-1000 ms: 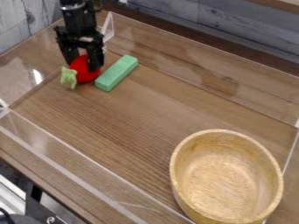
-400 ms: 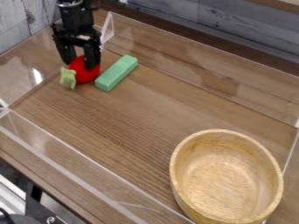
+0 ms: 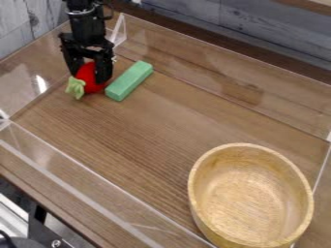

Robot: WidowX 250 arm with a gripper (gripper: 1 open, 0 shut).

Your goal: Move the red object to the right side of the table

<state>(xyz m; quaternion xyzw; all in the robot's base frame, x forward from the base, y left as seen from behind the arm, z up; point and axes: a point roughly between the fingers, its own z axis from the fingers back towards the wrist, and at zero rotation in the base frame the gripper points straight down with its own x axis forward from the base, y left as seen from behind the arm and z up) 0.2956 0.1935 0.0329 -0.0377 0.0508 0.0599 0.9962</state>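
The red object (image 3: 89,74) lies at the far left of the brown wood-grain table (image 3: 168,136), its pale green leafy stub (image 3: 76,86) pointing toward the front left. My gripper (image 3: 87,71) points straight down over it, open, with a black finger on each side of the red toy. The fingers hide part of the toy, and I cannot tell whether they touch it.
A flat green rectangular block (image 3: 128,80) lies just right of the red toy. A round light wooden bowl (image 3: 251,199) sits at the near right corner. Low clear acrylic walls (image 3: 233,68) border the tabletop.
The gripper has sunk slightly around the red object. The toy has shifted slightly; the block has not moved.
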